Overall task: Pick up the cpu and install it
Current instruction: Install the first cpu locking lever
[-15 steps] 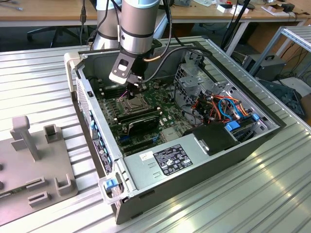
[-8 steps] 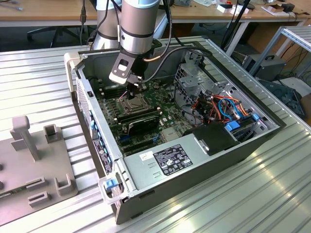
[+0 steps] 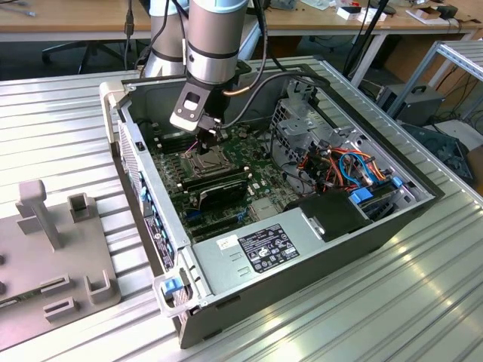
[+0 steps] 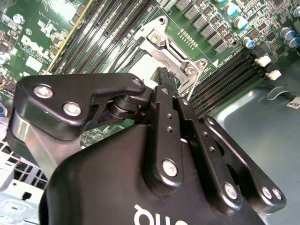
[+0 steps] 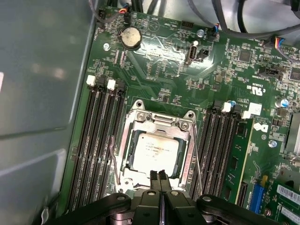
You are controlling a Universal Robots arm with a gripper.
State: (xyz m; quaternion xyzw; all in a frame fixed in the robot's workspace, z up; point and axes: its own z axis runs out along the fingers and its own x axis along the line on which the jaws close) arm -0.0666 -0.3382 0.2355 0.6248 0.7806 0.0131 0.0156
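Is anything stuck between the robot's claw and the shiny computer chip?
Nothing visible is. In the first wrist view the gripper hangs right at the edge of the cpu, which already lies in its socket on the motherboard.

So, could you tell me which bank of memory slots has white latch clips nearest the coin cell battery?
The bank running along the case wall; its clips sit just below the battery.

A lab or workshop: ribbed aluminium bench (image 3: 60, 113), opened computer case (image 3: 302, 249), wooden desks (image 3: 75, 23) behind
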